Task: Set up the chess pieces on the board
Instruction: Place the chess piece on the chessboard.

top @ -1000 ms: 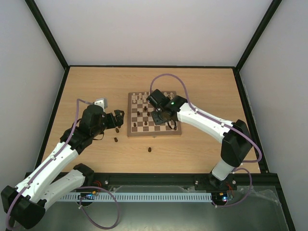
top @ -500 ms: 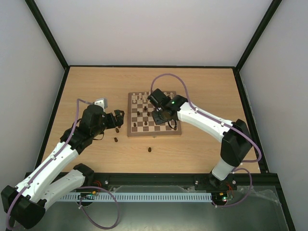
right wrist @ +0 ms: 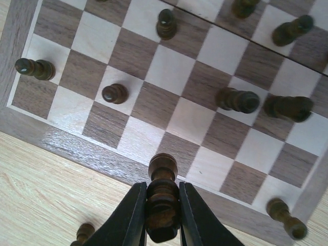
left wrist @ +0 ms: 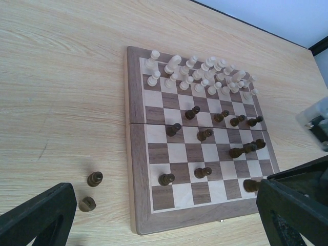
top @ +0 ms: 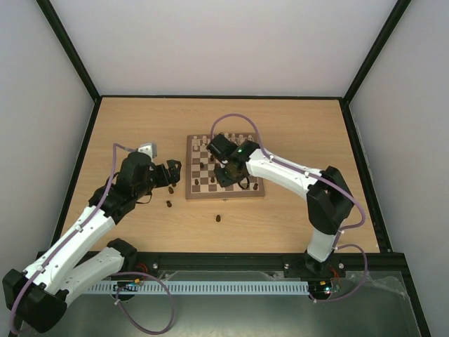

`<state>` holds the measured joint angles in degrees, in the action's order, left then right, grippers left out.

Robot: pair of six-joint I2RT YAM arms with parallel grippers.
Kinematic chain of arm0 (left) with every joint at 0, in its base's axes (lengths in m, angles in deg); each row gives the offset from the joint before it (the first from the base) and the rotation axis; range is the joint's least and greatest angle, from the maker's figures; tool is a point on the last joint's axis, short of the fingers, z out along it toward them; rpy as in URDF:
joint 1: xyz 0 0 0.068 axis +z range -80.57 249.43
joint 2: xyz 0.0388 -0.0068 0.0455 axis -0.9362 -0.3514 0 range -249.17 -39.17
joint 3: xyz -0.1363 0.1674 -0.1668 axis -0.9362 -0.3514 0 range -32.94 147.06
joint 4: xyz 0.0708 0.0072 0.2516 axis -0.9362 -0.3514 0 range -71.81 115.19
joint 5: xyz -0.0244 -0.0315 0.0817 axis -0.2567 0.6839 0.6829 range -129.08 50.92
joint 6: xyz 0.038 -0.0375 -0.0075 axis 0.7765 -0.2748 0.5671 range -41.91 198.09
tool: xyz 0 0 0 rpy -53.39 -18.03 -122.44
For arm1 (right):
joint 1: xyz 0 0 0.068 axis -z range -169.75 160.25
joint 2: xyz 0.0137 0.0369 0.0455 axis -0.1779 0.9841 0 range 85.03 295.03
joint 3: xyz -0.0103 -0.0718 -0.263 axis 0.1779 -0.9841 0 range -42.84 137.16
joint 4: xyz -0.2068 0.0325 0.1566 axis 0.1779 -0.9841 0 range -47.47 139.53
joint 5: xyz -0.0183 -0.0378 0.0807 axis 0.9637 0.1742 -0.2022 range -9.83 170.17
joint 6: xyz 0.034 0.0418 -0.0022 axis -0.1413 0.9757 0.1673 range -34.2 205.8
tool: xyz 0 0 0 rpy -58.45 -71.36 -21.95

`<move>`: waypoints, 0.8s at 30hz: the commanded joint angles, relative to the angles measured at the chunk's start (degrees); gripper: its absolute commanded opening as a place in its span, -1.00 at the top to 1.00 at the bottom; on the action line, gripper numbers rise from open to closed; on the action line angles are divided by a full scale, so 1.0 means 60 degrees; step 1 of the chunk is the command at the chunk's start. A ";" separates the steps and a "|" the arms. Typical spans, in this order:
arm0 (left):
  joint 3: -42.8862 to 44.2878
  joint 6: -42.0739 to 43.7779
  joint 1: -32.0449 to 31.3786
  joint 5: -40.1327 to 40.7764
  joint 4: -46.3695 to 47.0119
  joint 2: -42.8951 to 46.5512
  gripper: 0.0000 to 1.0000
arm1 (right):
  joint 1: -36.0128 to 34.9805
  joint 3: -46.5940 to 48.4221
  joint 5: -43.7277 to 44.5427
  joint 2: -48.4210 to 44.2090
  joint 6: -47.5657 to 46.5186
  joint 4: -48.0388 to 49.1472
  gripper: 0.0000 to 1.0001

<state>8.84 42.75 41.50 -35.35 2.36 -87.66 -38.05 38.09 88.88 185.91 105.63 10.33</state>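
Dark chess piece (right wrist: 162,205) pinched in right fingers (right wrist: 131,218), arm (top: 280,168) stretched over board (right wrist: 51,134); left fingers (left wrist: 38,215) spread wide.

Mid-table (top: 140,126): board (left wrist: 135,154). Along board's far edge: two packed rows of chess pieces (left wrist: 200,77). On middle and near squares: scattered pieces (left wrist: 205,134). On table just left of board's near-left corner: three loose pieces (left wrist: 95,179). Nearer than board, well apart from it: lone piece (top: 218,218). Left of board: left gripper (top: 173,175). Above board's near edge: right gripper (right wrist: 162,215), held piece (right wrist: 163,174) between its fingers.
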 commanded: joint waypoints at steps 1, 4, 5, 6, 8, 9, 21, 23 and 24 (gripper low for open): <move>-0.0029 0.0102 0.0083 0.0113 0.0178 -0.0037 -0.99 | -0.0220 0.0400 -0.0085 0.0535 -0.0171 -0.0542 0.70; -0.0040 0.0126 0.0109 0.0098 0.0179 -0.0023 -0.99 | -0.0293 0.0513 -0.0097 0.0783 -0.0200 -0.0573 0.69; -0.0046 0.0144 0.0112 0.0099 0.0178 -0.0027 -0.98 | -0.0309 0.0547 -0.0099 0.0849 -0.0199 -0.0579 0.69; -0.0038 0.0137 0.0142 0.0097 0.0177 -0.0029 -0.99 | -0.0324 0.0573 -0.0103 0.0935 -0.0209 -0.0585 0.69; -0.0069 0.0136 0.0150 0.0098 0.0172 -0.0015 -0.98 | -0.0346 0.0667 -0.0118 0.1064 -0.0229 -0.0600 0.68; -0.0081 0.0151 0.0156 0.0097 0.0174 0.0003 -0.99 | -0.0358 0.0707 -0.0133 0.1135 -0.0250 -0.0608 0.68; -0.0157 0.0205 0.0287 0.0053 0.0143 0.0100 -0.99 | -0.0414 0.1013 -0.0066 0.1748 -0.0285 -0.0630 0.65; -0.0152 0.0213 0.0317 0.0045 0.0150 0.0119 -0.99 | -0.0414 0.1001 -0.0068 0.1785 -0.0288 -0.0616 0.64; -0.0172 0.0228 0.0330 0.0039 0.0144 0.0106 -0.99 | -0.0405 0.0993 -0.0085 0.1815 -0.0288 -0.0617 0.62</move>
<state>8.23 43.19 42.88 -35.40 2.60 -87.58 -40.10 42.68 88.22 195.35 104.47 9.91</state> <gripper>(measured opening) 0.993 0.179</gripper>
